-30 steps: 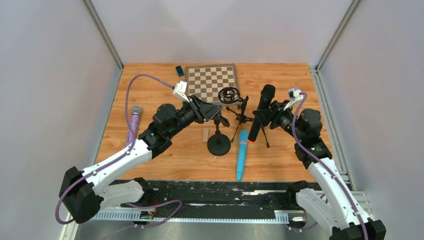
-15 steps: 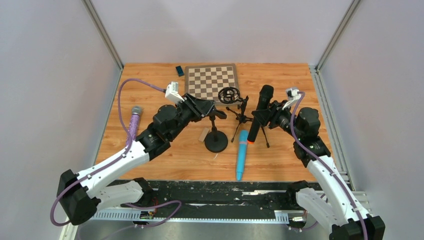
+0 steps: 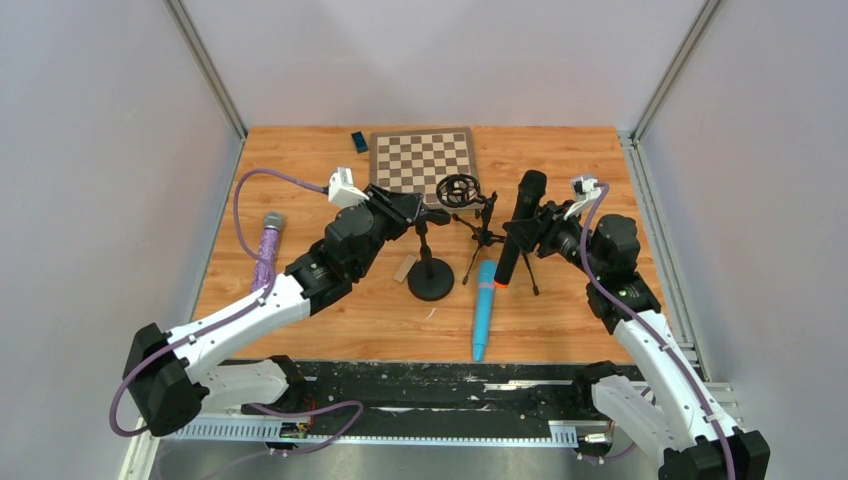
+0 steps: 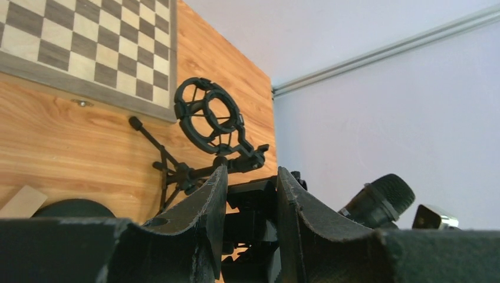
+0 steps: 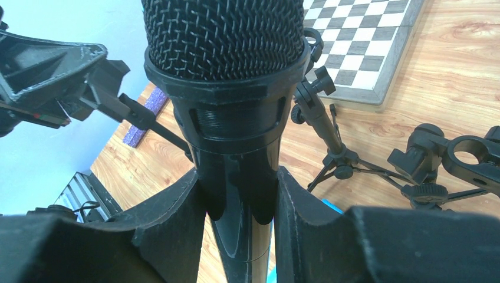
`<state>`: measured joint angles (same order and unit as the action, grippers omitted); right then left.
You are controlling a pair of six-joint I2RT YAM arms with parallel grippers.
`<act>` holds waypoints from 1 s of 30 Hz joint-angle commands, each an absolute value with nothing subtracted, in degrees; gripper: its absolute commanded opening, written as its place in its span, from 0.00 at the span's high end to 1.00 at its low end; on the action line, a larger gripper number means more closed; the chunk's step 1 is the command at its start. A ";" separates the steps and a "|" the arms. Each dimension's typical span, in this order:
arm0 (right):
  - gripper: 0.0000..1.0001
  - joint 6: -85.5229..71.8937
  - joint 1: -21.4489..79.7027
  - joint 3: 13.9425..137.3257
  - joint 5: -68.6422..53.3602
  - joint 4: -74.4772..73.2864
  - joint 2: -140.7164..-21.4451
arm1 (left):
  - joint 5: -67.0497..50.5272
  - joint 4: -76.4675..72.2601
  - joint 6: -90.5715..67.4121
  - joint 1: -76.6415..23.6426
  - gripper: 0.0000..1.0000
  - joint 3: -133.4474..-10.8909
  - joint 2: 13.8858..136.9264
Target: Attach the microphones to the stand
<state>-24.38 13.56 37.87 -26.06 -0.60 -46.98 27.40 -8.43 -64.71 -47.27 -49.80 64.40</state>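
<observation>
My right gripper [image 3: 527, 233] [image 5: 239, 177] is shut on the long black microphone [image 3: 520, 225] [image 5: 227, 71], held tilted above the table with its grille up and its orange end [image 3: 502, 283] low. The light blue microphone [image 3: 484, 310] lies flat at front centre. Along the left edge lies the purple microphone [image 3: 266, 248]. My left gripper [image 3: 418, 216] [image 4: 250, 172] is shut on the black clip head [image 4: 255, 203] of the round-base stand [image 3: 431, 281]. A tripod stand with a ring shock mount [image 3: 460, 190] [image 4: 206, 115] stands between the two grippers.
A chessboard [image 3: 423, 163] [image 4: 88, 41] lies at the back, with a small dark block [image 3: 359, 142] to its left. A small wooden block [image 3: 405, 267] rests beside the round base. Another small tripod [image 3: 530, 270] stands under the black microphone. Grey walls close in both sides.
My left arm has swung left and back, dragging the round-base stand a little left and away. The right arm with the black microphone has hardly moved.
</observation>
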 commanded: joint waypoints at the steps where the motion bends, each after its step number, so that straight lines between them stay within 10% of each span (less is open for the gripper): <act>1: 1.00 -25.58 13.33 38.39 -26.08 3.52 -46.71 | 32.86 -4.86 -64.87 -47.26 0.83 -49.37 65.81; 5: 1.00 -25.58 13.33 38.50 -26.10 3.52 -46.76 | 32.44 -10.25 -63.00 -47.28 0.38 -45.62 63.81; 11: 1.00 -25.59 13.35 38.59 -26.10 3.51 -46.75 | 33.77 -14.87 -59.67 -47.28 0.01 -41.60 59.47; 30: 1.00 -25.45 13.36 38.50 -26.28 3.50 -46.59 | 18.34 -15.97 -34.08 -43.24 0.00 -39.14 49.37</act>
<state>-24.38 13.56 37.87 -26.06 -0.58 -47.03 25.85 -15.88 -43.51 -44.75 -35.94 49.82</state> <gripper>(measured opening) 0.388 1.000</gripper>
